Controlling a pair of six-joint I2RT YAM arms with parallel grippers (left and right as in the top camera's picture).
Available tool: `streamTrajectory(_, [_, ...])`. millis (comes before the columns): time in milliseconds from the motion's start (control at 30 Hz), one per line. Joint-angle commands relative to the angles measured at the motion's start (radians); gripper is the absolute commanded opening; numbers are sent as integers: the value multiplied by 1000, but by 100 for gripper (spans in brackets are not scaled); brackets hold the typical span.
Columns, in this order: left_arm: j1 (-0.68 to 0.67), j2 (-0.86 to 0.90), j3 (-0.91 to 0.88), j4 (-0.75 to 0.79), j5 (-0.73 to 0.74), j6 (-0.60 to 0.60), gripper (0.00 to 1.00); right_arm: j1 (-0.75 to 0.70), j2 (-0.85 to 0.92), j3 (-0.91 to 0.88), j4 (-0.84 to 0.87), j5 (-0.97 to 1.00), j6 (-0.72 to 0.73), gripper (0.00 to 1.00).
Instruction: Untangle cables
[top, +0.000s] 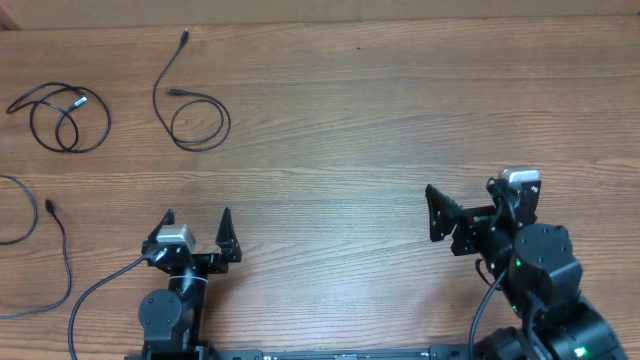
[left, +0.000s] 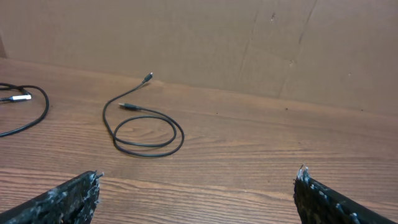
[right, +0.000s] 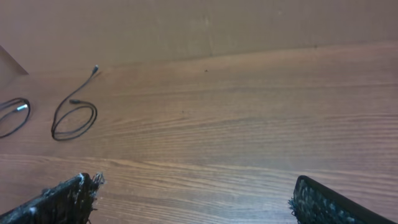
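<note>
Three thin black cables lie apart on the wooden table. One single-loop cable (top: 190, 110) lies at the back left; it also shows in the left wrist view (left: 146, 134) and the right wrist view (right: 73, 118). A coiled cable with a white plug (top: 62, 115) lies at the far left, partly seen in the left wrist view (left: 31, 112). A third cable (top: 50, 250) curves along the left edge. My left gripper (top: 197, 218) is open and empty near the front edge (left: 198, 177). My right gripper (top: 432, 215) is open and empty at the right (right: 196, 186).
A brown cardboard wall (left: 249, 43) stands behind the table's far edge. The wooden table (top: 350, 130) stretches between the cables and the right arm. Thicker black arm wiring (top: 95, 300) runs near the left arm's base.
</note>
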Motion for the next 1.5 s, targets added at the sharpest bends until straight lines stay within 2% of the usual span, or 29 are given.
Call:
streamTrajectory(0, [8, -11, -3, -3, -3, 22, 100, 5, -84, -97, 60, -3, -18, 100])
streamTrajectory(600, [8, -11, -3, -3, -3, 23, 100, -30, -118, -164, 134, 28, -22, 100])
streamTrajectory(767, [8, -11, -3, -3, -3, 22, 100, -40, -126, -167, 150, 27, -72, 100])
streamTrajectory(900, [8, -11, -3, -3, -3, 23, 99, -117, -192, -197, 165, -18, -72, 100])
streamTrajectory(1033, [8, -11, -3, -3, -3, 22, 100, -228, -261, -287, 234, -149, -71, 100])
streamTrajectory(1300, [8, -11, -3, -3, -3, 22, 99, -428, -305, -517, 559, -393, -71, 100])
streamTrajectory(1467, [8, -11, -3, -3, -3, 23, 100, -556, -356, -560, 575, -470, -44, 100])
